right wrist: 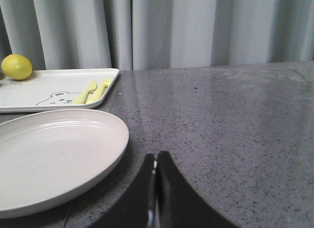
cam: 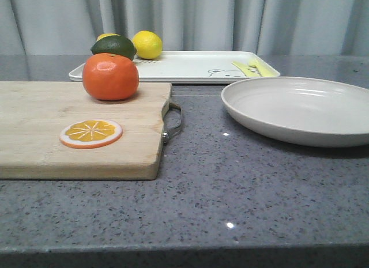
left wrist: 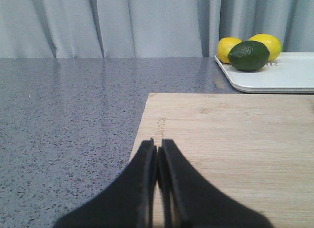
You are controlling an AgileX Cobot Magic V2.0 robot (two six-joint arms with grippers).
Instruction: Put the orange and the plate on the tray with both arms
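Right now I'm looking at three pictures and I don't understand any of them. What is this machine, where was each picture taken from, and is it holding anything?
It is a robot with two arms. One camera looks forward over the grey table; the other two ride on the wrists. The dark wedges there are each arm's tool: the left tool and the right tool, both shut and holding nothing.

On the wooden cutting board stand the orange and an orange slice. The plate lies on the table's right. Behind them, the tray carries two lemons and a dark green fruit.

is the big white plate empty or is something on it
Empty. The plate shows only its bare inside in the front and right wrist views; it sits on the countertop.
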